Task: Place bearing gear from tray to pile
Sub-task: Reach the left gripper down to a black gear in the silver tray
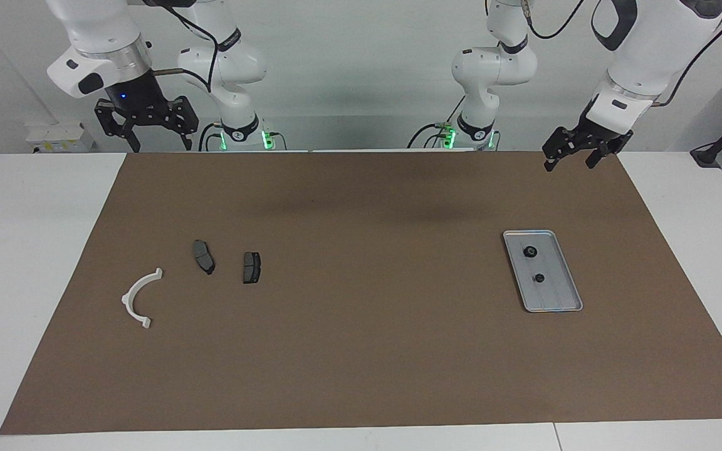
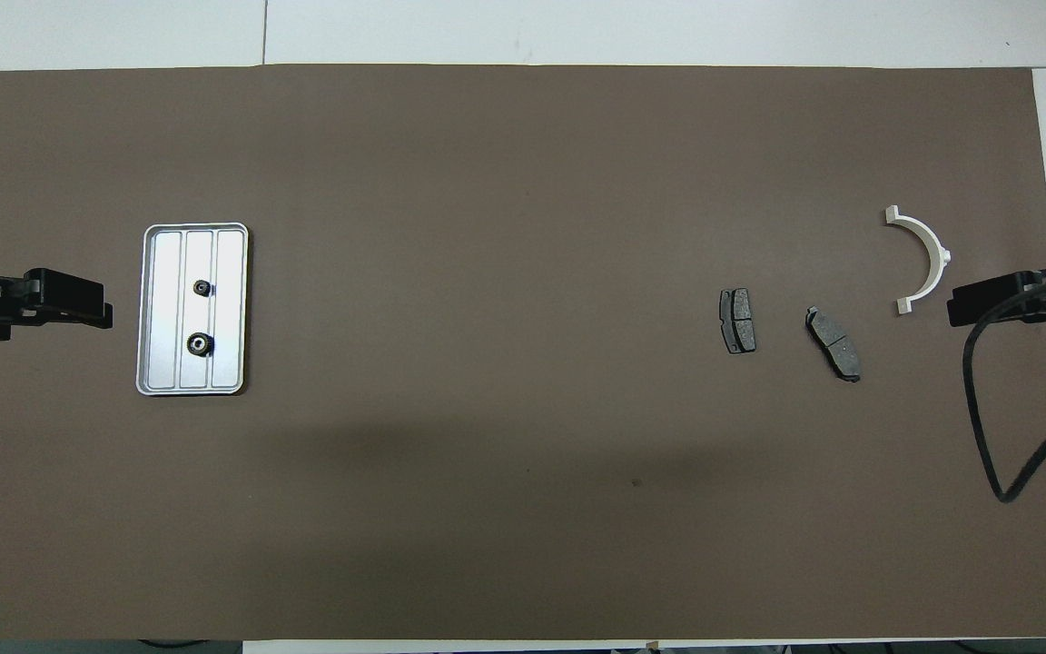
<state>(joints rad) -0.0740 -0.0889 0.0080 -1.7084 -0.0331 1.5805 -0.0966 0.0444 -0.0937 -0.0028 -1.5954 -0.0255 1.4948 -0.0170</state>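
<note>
The silver ribbed tray [image 1: 563,295] lies on the brown mat toward the left arm's end; it also shows in the overhead view [image 2: 160,313]. Two small black round gears lie in it, a larger one [image 1: 530,252] [image 2: 200,344] nearer the robots and a smaller one [image 1: 539,278] [image 2: 202,288]. The pile lies toward the right arm's end: a white half-ring bracket [image 1: 140,297] [image 2: 922,259] and two dark brake pads [image 1: 203,256] [image 1: 251,267]. My left gripper [image 1: 569,166] hangs open and empty above the mat's edge, beside the tray. My right gripper [image 1: 159,148] waits open and empty, raised near the bracket [image 2: 952,309].
The brown mat [image 1: 361,351] covers most of the white table. A black cable [image 2: 986,427] loops from the right arm over the mat's end. Both arm bases stand at the robots' edge of the table.
</note>
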